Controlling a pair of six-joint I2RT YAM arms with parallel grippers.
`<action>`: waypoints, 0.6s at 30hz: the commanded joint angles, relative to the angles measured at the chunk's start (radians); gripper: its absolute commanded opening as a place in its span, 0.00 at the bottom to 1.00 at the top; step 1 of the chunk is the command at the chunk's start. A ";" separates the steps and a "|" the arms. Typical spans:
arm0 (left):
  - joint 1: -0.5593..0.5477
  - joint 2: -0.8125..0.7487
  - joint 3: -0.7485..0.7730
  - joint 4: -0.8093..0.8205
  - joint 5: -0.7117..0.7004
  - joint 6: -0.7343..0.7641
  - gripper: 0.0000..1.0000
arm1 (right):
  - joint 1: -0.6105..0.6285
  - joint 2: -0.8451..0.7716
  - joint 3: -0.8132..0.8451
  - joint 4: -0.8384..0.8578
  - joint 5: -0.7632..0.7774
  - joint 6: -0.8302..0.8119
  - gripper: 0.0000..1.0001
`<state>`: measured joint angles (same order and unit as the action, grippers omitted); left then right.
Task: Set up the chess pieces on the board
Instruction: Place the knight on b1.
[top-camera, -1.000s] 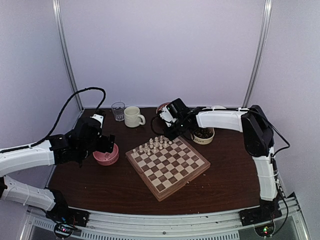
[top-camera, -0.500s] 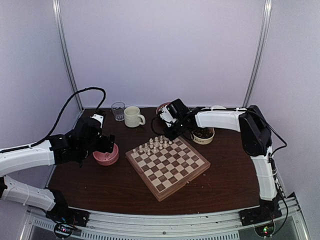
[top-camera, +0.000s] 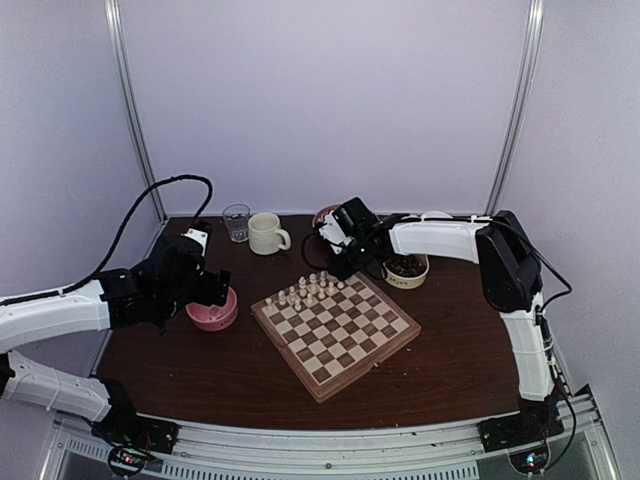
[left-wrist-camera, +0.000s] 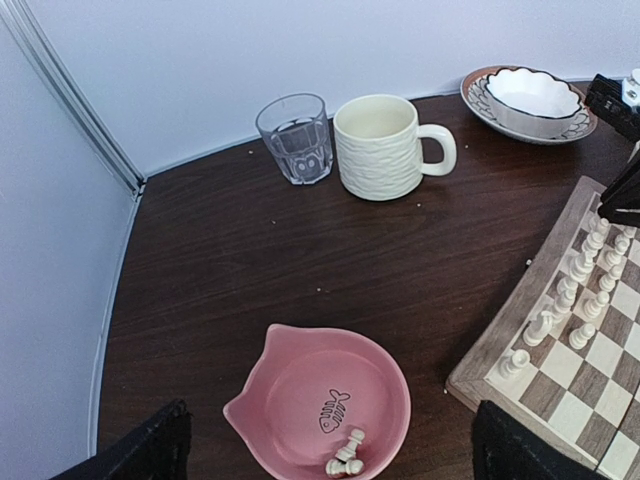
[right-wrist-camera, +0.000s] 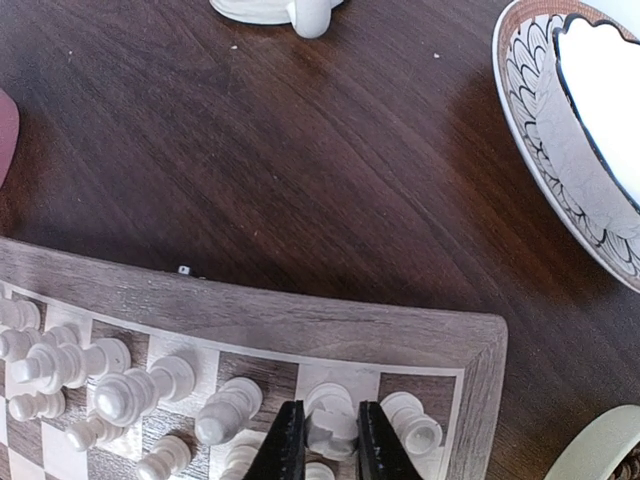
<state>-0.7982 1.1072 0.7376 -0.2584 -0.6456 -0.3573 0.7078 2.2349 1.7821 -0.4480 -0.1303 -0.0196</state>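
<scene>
Nothing has shifted in the last second on my dark table (top-camera: 200, 370), pale walls around. The board (top-camera: 335, 335) sits centre, corner toward me, chess pieces (top-camera: 310, 288) upright along its far-left edge, my right pincer (right-wrist-camera: 322, 440) clenched on a chess piece (right-wrist-camera: 330, 420) at the far corner. My left pincer (left-wrist-camera: 335, 450) hangs released over the pink bowl (left-wrist-camera: 290, 380) holding a few pieces; mug (left-wrist-camera: 380, 145) and glass (left-wrist-camera: 295, 135) stand beyond.

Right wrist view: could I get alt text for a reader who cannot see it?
The right hand, its two black fingers closed on a cream chess piece, is at a corner of the board, where other cream pieces stand. Dark wooden table lies beyond, with a patterned dish at right.
</scene>
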 joint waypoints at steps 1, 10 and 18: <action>0.004 0.004 0.019 0.016 0.006 -0.009 0.98 | -0.007 0.028 0.033 -0.001 -0.017 0.001 0.10; 0.004 0.004 0.019 0.013 0.009 -0.009 0.98 | -0.008 0.025 0.039 -0.007 -0.014 0.000 0.22; 0.004 0.005 0.020 0.014 0.007 -0.009 0.97 | -0.008 0.014 0.065 -0.026 -0.002 -0.002 0.29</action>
<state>-0.7982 1.1072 0.7376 -0.2584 -0.6430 -0.3573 0.7067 2.2448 1.8004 -0.4603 -0.1390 -0.0212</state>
